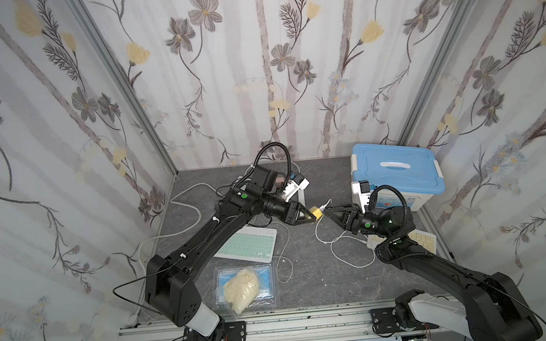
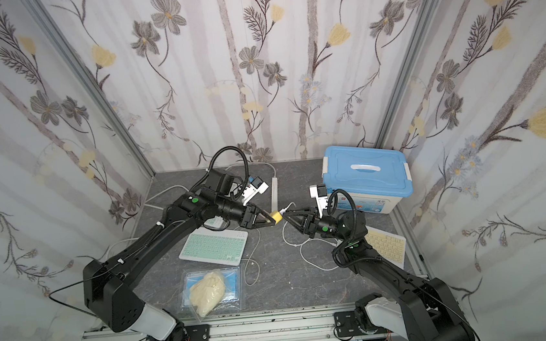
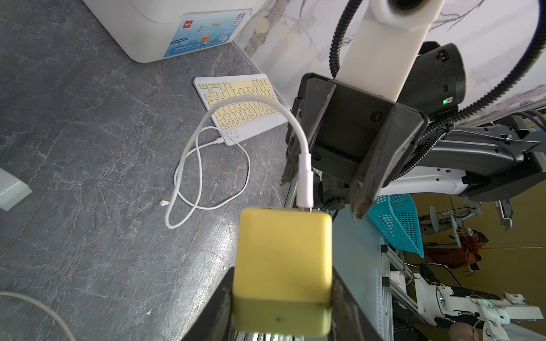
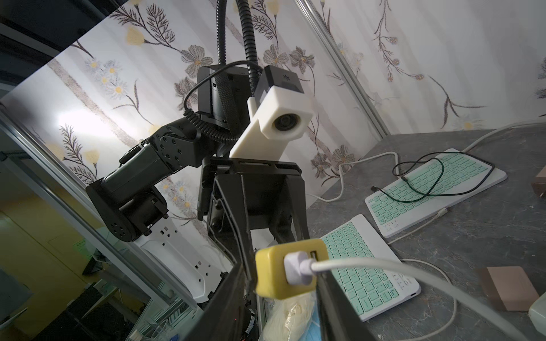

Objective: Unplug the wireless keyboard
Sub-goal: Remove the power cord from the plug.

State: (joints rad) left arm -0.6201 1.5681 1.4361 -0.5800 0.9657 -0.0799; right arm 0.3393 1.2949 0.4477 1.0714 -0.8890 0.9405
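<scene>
Keyboard charger point(image 3: 282, 257) tight in left claw point(image 2: 271, 219)

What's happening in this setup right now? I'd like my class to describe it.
The left gripper holds a yellow charger up off the table. The right gripper faces it, with its jaws on either side of the white plug seated in the charger. Whether they pinch it yet is unclear. The plug's cable appears to run down to the yellow keyboard lying on the table. The plug is not yet out.
</scene>
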